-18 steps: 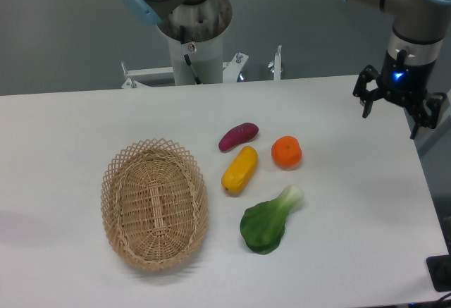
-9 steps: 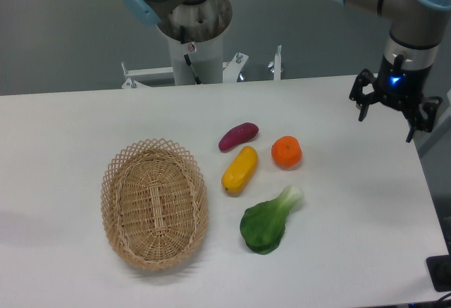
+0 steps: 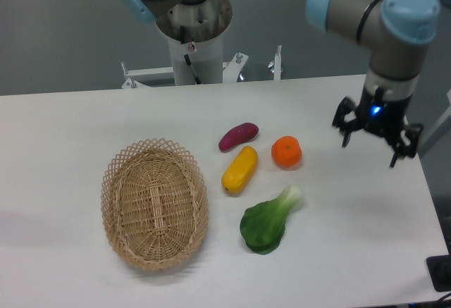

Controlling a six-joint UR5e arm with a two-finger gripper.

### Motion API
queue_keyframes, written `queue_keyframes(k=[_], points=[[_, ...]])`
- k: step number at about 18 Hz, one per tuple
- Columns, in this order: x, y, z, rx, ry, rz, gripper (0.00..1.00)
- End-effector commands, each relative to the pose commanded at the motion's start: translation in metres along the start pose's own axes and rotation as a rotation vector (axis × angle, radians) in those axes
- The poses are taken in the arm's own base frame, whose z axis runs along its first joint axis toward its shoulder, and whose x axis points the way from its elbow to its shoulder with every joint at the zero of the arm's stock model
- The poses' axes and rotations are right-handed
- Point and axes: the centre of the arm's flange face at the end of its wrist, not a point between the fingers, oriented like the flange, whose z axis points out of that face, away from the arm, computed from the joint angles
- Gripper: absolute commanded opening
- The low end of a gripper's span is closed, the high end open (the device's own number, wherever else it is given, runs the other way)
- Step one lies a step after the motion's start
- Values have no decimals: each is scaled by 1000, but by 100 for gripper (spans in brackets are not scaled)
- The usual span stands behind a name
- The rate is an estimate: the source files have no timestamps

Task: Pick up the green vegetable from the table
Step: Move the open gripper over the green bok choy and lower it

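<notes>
Green vegetable (image 3: pixel 268 220) flat on the counter (image 3: pixel 63 125) below the orange (image 3: pixel 287 151), well apart from the gripper (image 3: pixel 371 137) with jaws spread and empty; likely light, smooth plastic, best pinched across the narrower pale stem.

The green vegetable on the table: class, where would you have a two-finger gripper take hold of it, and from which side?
Grip the green vegetable across its pale stem, just below the leafy head, coming straight down from above. It lies flat and slanted, stem toward the orange, so the open gripper should probably set its fingers across the narrower stem.
</notes>
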Motion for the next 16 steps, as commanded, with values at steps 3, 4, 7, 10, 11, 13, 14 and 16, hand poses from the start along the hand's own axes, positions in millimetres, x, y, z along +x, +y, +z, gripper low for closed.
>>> queue_keyframes(k=[3, 4, 7, 10, 11, 13, 14, 16], points=[[18, -6, 28, 17, -32, 25, 100], [23, -4, 40, 16, -29, 33, 100], [31, 1, 53, 5, -7, 62, 100], [47, 10, 70, -16, 35, 160, 100], [56, 9, 79, -22, 55, 183, 100], [67, 6, 92, -36, 77, 204, 100], [70, 3, 100, -51, 84, 214, 100], [83, -5, 118, -81, 98, 237, 100]])
